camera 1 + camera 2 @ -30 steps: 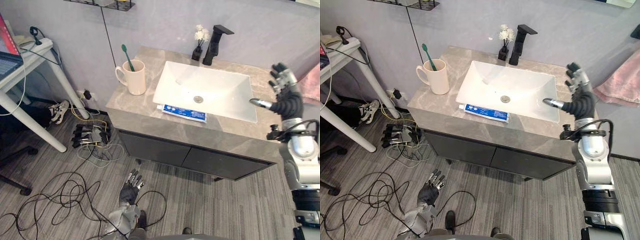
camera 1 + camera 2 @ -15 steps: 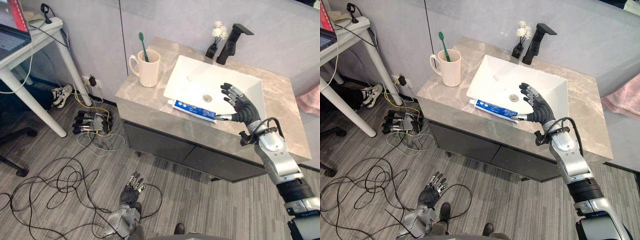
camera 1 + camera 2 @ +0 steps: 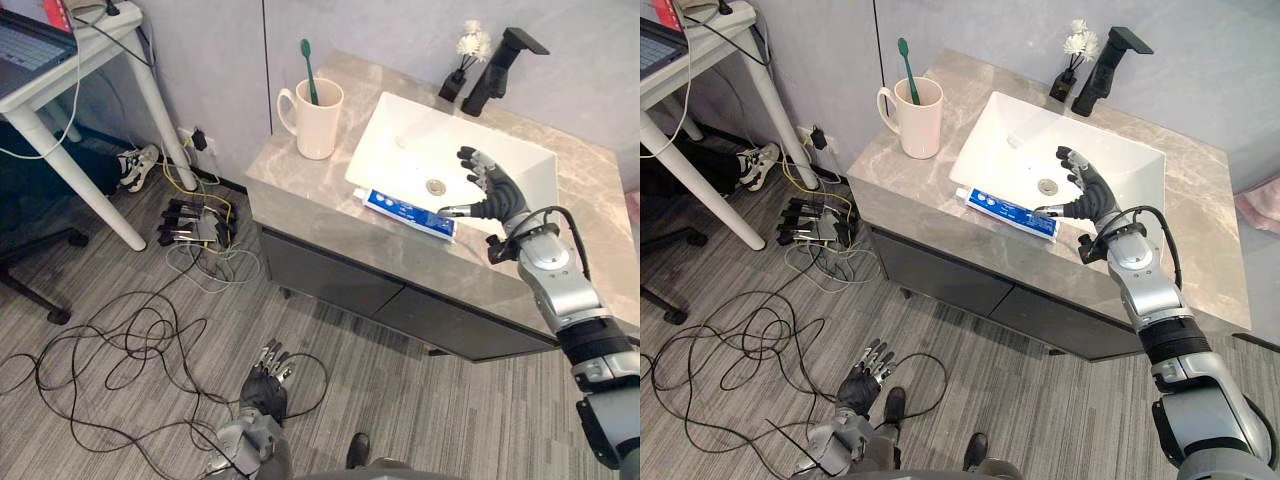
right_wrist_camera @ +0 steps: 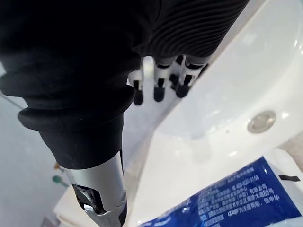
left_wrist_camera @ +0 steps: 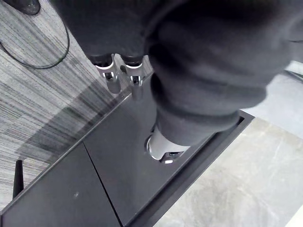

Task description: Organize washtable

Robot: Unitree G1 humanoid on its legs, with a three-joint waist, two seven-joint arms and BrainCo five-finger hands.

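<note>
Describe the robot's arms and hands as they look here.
The right arm and left arm are silver-grey, rounded shells. The right hand and left hand wear dark ribbed covers; their fingers are silver with dark tips.

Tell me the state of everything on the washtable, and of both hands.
toothpaste tube, lying flat on front rim of sink
sink, empty
mug, upright, holding the toothbrush
cabinet doors, shut
right hand, open, beside the tube's end
left hand, open, low by the floor
</note>
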